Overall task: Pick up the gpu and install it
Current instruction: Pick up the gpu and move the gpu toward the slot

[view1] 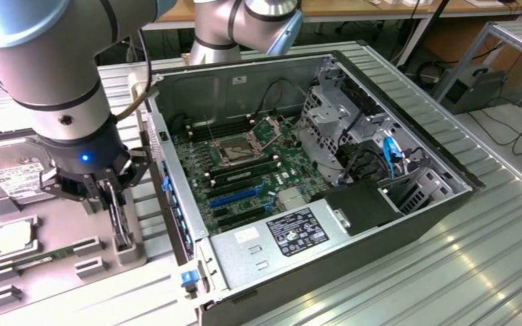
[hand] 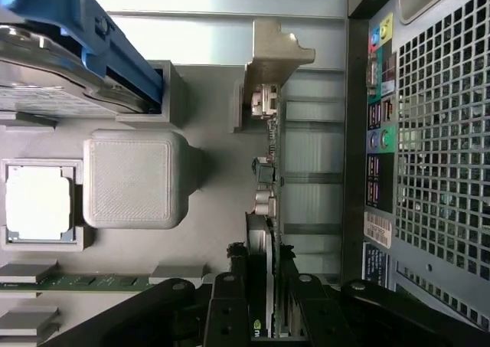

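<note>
Because the gpu (view1: 119, 216) stands on its thin edge in a slotted holder (view1: 127, 251) on the gray tray (view1: 62, 210), it lies straight under the pincer (view1: 111, 197), at the lower left of the exterior view. Its long axis runs along the tray, nearly parallel to the rear wall of the computer case (view1: 166, 170), which is just beside it on the exterior view's right. There are two arms, and the left one hangs right over the card.

In the wrist view the gpu (hand: 266, 240) is seen edge-on, as a narrow line with silver metal parts. It runs from between the black fingers (hand: 230, 301) away to a beige support (hand: 276, 52). The pincer (hand: 268, 316) is closed about halfway, with one finger on each flat face of the card. The pads seem to press on it, so it is judged that the pincer has hold of the gpu near one end of its upper edge. The lower edge of the card looks seated in the holder, not lifted out. The open case with the green motherboard (view1: 242, 163) rests on the ribbed metal worktop (view1: 442, 272).
</note>
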{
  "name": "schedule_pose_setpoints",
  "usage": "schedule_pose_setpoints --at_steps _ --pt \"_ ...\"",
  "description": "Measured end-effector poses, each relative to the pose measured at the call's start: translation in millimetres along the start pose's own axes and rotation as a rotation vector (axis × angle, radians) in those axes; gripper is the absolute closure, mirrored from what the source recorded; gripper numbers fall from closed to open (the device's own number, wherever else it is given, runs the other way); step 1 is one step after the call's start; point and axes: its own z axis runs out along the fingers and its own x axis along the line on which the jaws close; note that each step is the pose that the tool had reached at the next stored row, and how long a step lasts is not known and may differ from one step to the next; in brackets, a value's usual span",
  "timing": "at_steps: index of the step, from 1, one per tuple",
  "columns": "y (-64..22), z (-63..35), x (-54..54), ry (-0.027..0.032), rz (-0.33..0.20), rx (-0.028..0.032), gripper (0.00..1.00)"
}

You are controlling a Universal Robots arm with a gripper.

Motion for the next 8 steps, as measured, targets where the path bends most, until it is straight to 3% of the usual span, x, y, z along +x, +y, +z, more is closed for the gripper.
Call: schedule_pose_setpoints --at_steps 8 --pt "1.5 -39.6 -1.3 0.0018 0.000 0.0000 0.74"
